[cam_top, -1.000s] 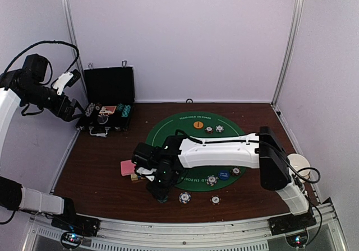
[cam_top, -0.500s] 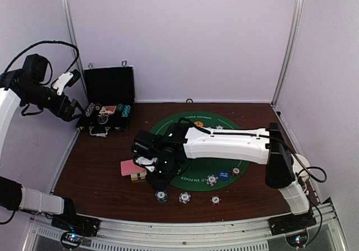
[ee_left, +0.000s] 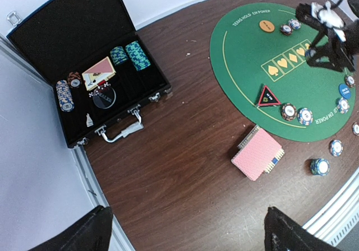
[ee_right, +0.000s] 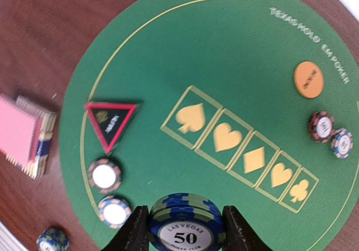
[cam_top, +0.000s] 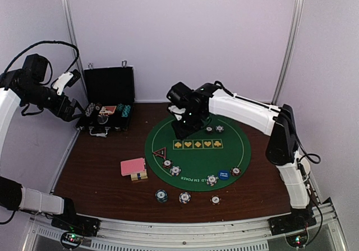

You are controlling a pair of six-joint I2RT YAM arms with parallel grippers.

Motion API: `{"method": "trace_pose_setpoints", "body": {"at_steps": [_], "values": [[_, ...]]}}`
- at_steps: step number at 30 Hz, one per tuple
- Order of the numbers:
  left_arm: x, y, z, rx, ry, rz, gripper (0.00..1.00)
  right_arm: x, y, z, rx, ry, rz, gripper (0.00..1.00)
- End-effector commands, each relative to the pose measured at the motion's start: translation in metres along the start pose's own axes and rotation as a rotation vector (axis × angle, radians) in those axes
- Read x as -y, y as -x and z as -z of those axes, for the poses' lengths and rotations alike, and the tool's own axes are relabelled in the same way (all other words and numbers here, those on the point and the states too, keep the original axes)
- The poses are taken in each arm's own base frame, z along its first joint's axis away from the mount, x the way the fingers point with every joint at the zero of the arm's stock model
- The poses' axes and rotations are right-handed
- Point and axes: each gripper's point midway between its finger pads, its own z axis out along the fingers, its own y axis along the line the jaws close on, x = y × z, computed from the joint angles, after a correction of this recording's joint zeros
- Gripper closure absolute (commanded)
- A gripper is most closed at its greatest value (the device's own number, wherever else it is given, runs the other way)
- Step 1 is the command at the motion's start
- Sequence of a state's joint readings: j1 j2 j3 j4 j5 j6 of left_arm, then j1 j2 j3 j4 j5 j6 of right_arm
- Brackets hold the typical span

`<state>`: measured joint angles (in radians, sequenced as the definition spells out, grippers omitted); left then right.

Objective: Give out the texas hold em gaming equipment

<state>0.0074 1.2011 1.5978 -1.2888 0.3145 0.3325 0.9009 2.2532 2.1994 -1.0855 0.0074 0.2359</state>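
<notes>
R gripper [cam_top: 184,122] pinches a blue chip stack [ee_right: 185,231], up over the green mat's [cam_top: 193,158] far side; mat's right below. L gripper [ee_left: 188,235] is wide, far off by the case [ee_left: 67,32].

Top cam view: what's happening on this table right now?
The right claw is shut on a blue chip stack, holding it over the far part of the green mat. The mat already carries a triangle marker, an orange button, a blue button and several chips. Three more chips lie off its near edge, and the pink cards sit to its left. The left claw hangs open near the open black case, holding nothing.
</notes>
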Motion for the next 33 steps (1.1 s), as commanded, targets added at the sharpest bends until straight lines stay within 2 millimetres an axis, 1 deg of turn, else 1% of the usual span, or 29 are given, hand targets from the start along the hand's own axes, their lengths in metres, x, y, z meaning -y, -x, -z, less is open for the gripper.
{"method": "trace_pose_setpoints", "body": {"at_steps": [1, 4, 8, 11, 13, 19, 25, 30, 33], "values": [[-0.001, 0.004, 0.004, 0.017, 0.002, -0.005, 0.03, 0.052, 0.026, -0.029, 0.045, -0.122, -0.083, 0.82], [-0.001, 0.004, 0.002, 0.015, -0.001, -0.005, 0.02, 0.078, 0.031, -0.053, 0.041, -0.16, -0.128, 0.83], [-0.002, 0.003, -0.002, 0.002, -0.007, -0.002, 0.02, 0.11, 0.034, -0.079, 0.046, -0.201, -0.193, 0.83], [-0.002, 0.002, -0.005, -0.003, -0.014, 0.0, 0.02, 0.126, 0.033, -0.096, 0.038, -0.21, -0.229, 0.83], [-0.003, 0.001, -0.007, -0.009, -0.016, 0.002, 0.02, 0.133, 0.032, -0.103, 0.035, -0.21, -0.245, 0.83], [-0.004, 0.002, -0.008, -0.01, -0.014, 0.001, 0.03, 0.143, 0.029, -0.119, 0.029, -0.212, -0.263, 0.82], [-0.004, 0.001, -0.007, -0.011, -0.01, 0.002, 0.02, 0.149, 0.028, -0.127, 0.03, -0.223, -0.275, 0.82], [-0.004, 0.002, -0.007, -0.01, -0.008, -0.001, 0.03, 0.15, 0.025, -0.133, 0.016, -0.22, -0.27, 0.78], [-0.004, 0.003, -0.006, -0.006, -0.006, -0.002, 0.02, 0.147, 0.022, -0.132, 0.004, -0.209, -0.28, 0.78]]}}
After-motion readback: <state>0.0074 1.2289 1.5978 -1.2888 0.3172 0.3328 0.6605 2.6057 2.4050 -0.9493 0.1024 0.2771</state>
